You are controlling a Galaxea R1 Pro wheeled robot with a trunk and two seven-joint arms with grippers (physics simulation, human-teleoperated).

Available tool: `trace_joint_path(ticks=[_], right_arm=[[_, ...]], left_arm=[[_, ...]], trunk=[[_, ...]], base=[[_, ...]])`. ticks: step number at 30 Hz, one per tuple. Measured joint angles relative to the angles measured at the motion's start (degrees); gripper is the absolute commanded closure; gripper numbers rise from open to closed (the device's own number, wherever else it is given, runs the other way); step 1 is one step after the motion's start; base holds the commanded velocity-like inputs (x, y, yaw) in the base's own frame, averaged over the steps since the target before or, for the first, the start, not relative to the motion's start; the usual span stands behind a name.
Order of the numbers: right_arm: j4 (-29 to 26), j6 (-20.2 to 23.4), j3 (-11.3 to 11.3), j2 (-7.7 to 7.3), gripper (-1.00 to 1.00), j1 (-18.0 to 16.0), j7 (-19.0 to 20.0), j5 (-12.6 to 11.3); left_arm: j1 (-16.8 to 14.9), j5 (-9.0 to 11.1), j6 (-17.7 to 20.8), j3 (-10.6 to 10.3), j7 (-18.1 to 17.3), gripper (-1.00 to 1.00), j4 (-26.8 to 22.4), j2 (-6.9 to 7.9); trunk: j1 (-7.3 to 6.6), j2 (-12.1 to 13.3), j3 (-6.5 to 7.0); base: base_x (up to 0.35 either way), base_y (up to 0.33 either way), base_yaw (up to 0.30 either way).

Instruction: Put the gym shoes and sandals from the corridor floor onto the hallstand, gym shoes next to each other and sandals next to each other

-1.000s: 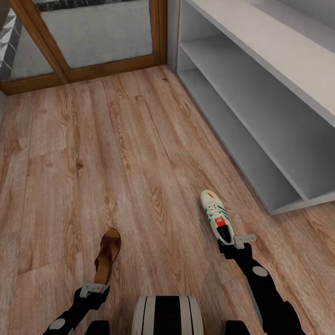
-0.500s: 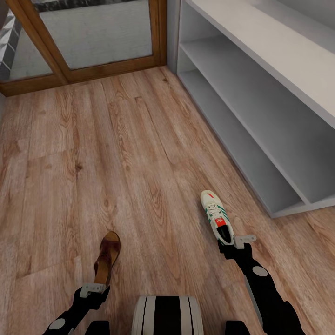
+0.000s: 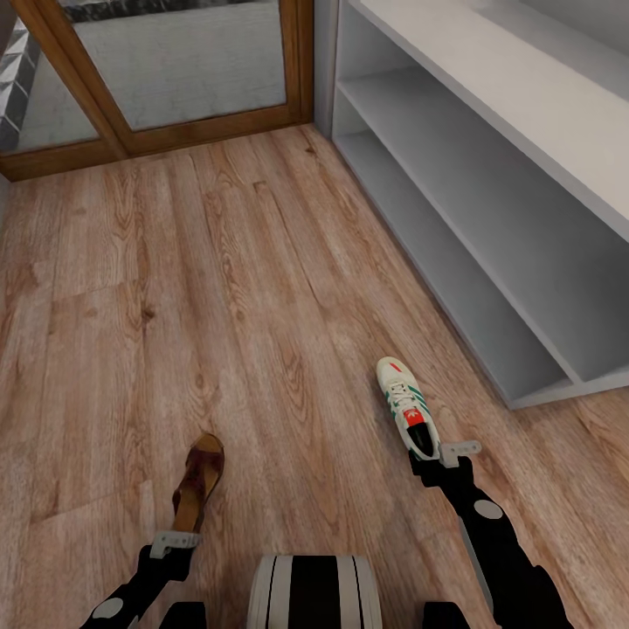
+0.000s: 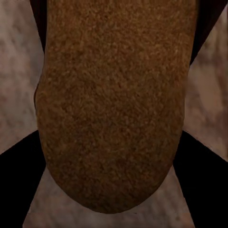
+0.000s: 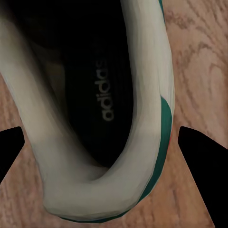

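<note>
The right gripper point(image 3: 445, 457) has its fingers closed on the heel end of 1 gym shoe point(image 3: 406, 406); in the right wrist view the shoe's point(image 5: 102, 114) heel collar and printed insole sit between the 2 dark fingers point(image 5: 204, 156), so I judge the grip firm. The shoe's long axis runs from the fingers forward, toe pointing away from the robot and slightly left, over the corridor floor point(image 3: 218, 288); whether the sole is clear of the planks I cannot tell. The left gripper point(image 3: 175, 543) has hold of 1 sandal point(image 3: 198, 480) at its heel end, and in the left wrist view the sandal's point(image 4: 111, 104) brown surface lies between the fingers point(image 4: 19, 175). It too points forward from the fingers, toe tipped a little right. Beyond both hands lies the shoe rack point(image 3: 489, 201), ahead and to the right, its 2 low open shelves running away along the right side of the corridor. The right arm is plainly the nearer one: the shoe needs to travel forward and rightward to a shelf. The sandal has the whole width of floor to cross. A wooden door frame point(image 3: 210, 127) closes the far end.
</note>
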Motion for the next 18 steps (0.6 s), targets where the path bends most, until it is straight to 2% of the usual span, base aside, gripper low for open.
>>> trace_joint_path(ticks=[18], right_arm=[[0.00,0.00,0.00,0.00,1.00,0.00,0.00,0.00]], left_arm=[[-0.05,0.39,-0.02,0.08,-0.06,1.00,-0.04,0.08]], trunk=[[0.00,0.00,0.00]], base=[[0.000,0.000,0.000]])
